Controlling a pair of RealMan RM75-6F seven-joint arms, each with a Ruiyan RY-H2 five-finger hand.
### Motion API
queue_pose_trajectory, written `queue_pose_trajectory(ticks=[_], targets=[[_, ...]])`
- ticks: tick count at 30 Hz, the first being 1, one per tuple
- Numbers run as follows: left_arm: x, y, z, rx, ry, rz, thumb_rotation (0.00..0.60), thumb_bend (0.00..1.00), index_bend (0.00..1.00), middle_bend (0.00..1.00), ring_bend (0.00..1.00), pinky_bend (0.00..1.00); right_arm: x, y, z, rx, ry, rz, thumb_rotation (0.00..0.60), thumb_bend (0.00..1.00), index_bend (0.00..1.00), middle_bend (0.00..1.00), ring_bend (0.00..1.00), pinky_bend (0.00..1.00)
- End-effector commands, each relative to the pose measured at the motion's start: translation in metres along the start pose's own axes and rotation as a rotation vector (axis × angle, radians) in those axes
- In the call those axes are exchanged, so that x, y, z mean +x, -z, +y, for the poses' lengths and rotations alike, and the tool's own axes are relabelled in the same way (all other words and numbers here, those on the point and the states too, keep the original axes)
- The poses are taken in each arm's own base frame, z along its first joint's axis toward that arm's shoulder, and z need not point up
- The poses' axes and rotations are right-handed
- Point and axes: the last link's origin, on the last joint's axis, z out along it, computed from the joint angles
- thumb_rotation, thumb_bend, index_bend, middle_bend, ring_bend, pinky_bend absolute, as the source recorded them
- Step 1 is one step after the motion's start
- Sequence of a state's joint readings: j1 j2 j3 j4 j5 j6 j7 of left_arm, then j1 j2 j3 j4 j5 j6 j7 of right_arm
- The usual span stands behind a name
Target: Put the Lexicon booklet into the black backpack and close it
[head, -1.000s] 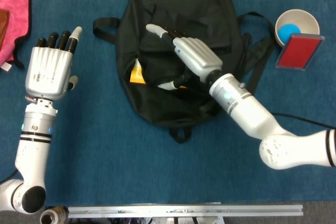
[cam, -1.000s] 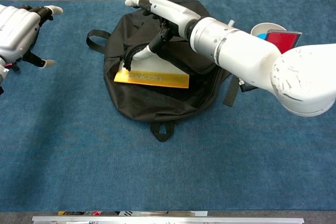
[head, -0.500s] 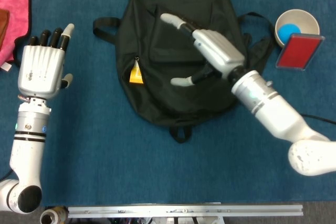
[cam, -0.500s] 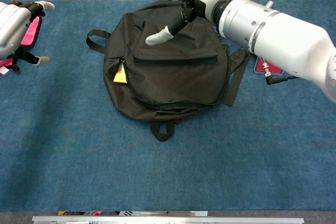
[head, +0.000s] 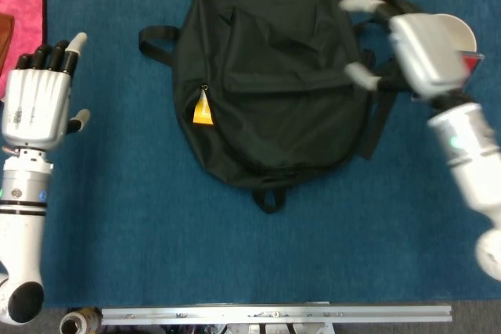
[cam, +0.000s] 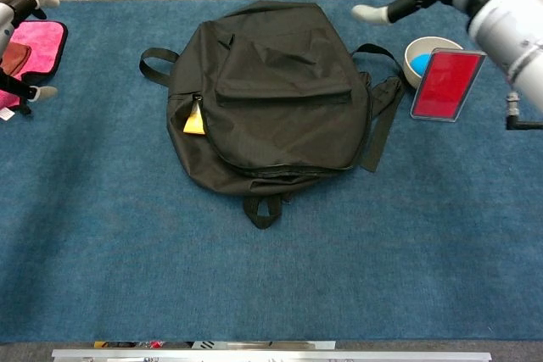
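Backpack point(cam: 271, 99), one; booklet point(cam: 194, 120) corner, one; hands, two, spread: left point(head: 35, 103), right point(head: 419, 48).

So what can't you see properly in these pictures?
- Yellow Lexicon booklet: only a corner shows at the zip in both views; the black fabric backpack hides the rest.
- Right robot hand: blurred in head view, cut off by the top edge in chest view.
- Left robot hand: chest view's left edge crops it.
- White bowl: the red flat case partly covers it.
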State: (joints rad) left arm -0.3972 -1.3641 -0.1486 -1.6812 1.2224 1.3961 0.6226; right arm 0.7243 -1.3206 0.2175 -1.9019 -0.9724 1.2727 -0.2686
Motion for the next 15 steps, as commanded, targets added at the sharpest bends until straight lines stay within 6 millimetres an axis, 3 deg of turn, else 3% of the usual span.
queue_pose_trajectory(ticks=[1,8,15], targets=[[-0.002,0.005,-0.010,0.009,0.005,-0.003,0.600,0.00,0.14,0.25,0.24,0.33,0.014,0.023,0.036,-0.064,0.096,0.048,0.600,0.30,0.35,0.41,0.27,0.40],[-0.003,0.021,-0.029,0.039,0.036,-0.006,0.600,0.00,0.15,0.25,0.24,0.33,0.033,0.066,0.085,-0.173,0.137,0.121,0.600,0.32,0.36,0.43,0.29,0.43],[0.002,0.041,-0.046,0.057,0.053,0.006,0.600,0.00,0.16,0.25,0.24,0.33,0.048,0.113,0.120,-0.262,0.149,0.186,0.600,0.32,0.36,0.43,0.29,0.43]])
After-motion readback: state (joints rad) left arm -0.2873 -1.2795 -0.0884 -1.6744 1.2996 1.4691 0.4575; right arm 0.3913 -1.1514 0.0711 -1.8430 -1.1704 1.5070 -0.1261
